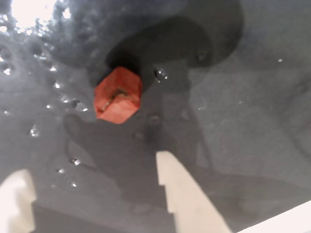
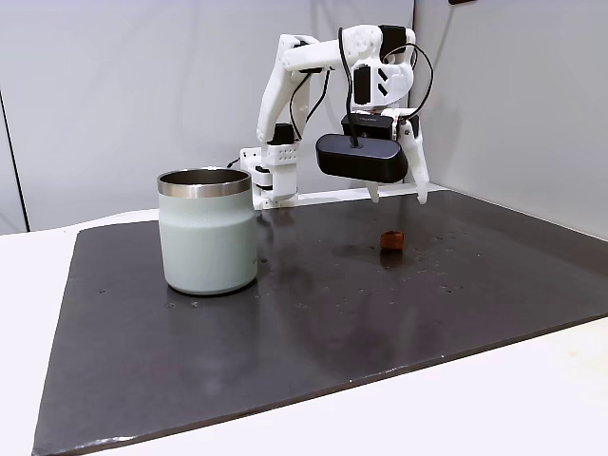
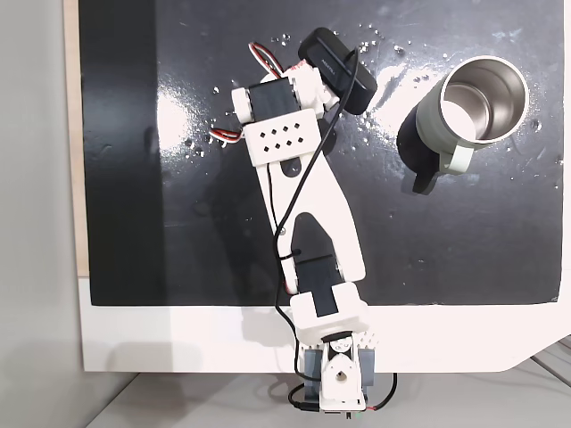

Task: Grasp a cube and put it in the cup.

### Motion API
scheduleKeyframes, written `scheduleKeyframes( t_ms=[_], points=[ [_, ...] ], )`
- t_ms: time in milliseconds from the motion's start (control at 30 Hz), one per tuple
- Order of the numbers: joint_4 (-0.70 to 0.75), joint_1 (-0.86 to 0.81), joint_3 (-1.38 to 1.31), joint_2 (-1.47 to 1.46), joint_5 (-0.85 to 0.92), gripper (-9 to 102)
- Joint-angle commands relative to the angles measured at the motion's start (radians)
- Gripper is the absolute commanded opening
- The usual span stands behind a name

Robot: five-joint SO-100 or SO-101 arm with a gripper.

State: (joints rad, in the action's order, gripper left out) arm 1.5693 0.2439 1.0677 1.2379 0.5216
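White fingertips (image 1: 170,184) of the open, empty gripper (image 2: 399,197) hover above the cube (image 1: 118,95), which lies at twelve o'clock. No writing is legible. Well apart stands the cup (image 2: 208,231) on the dark mat (image 2: 313,323).

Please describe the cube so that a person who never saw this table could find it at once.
Start at the dark mat and find the white arm's open gripper hovering above it. The cube lies on the mat just below the gripper, well apart from the cup. It is tiny and red-orange.

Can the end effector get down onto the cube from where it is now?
Probably yes. The end effector hangs open above the cube, which lies alone on the dark mat; the cup stands well off to the side.
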Motion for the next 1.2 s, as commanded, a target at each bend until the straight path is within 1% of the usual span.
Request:
scheduleKeyframes(
  t_ms=[0, 367, 867, 1167],
  points=[
    [0.009, 0.008, -0.063, 0.008, 0.011, 30],
    [0.000, -0.003, -0.067, -0.078, 0.034, 29],
    [-0.011, -0.011, -0.163, -0.244, 0.031, 27],
    [-0.018, -0.003, -0.169, -0.279, 0.029, 26]
  ],
)
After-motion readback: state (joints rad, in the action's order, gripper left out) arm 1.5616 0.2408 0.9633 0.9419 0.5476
